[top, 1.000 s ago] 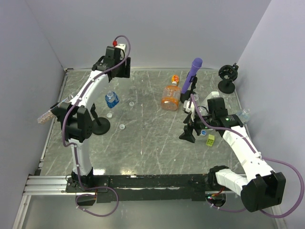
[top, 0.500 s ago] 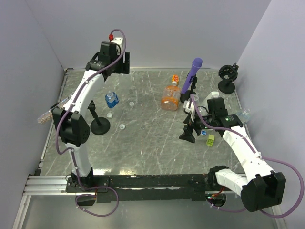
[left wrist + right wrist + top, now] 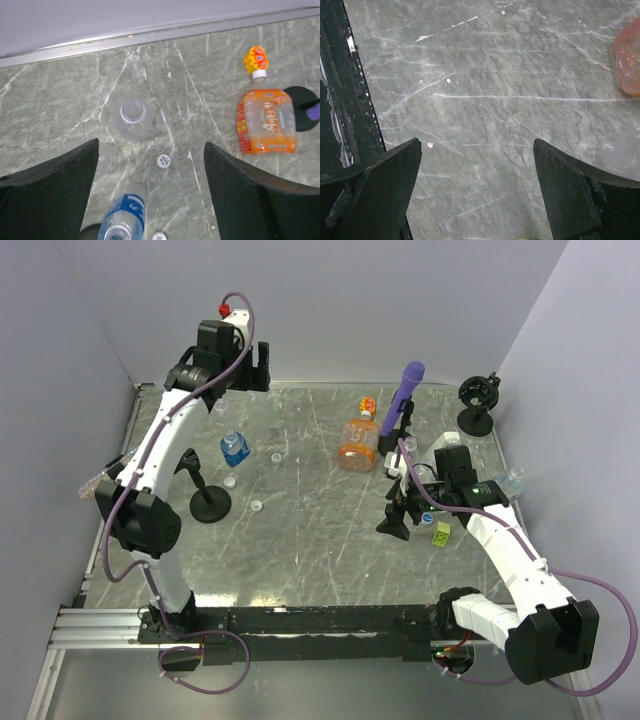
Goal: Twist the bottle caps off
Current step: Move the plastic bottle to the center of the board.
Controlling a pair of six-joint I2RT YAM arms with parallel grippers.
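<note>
Left wrist view: left hand (image 3: 151, 145) is spread wide, empty, and raised. The orange bottle (image 3: 266, 120) lies flat off to its right, long axis toward the back wall. Its cap (image 3: 256, 59) is at the far end and looks screwed on. The right hand (image 3: 477, 145), also spread and empty, looks nearer.

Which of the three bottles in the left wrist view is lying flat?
The squarish orange bottle; the plain clear bottle and the blue-label bottle stand upright, uncapped.

We record the labelled bottle (image 3: 235, 448) left of the squarish bottle (image 3: 358, 443), one loose cap (image 3: 276, 456) on the table (image 3: 310, 540) between them.
</note>
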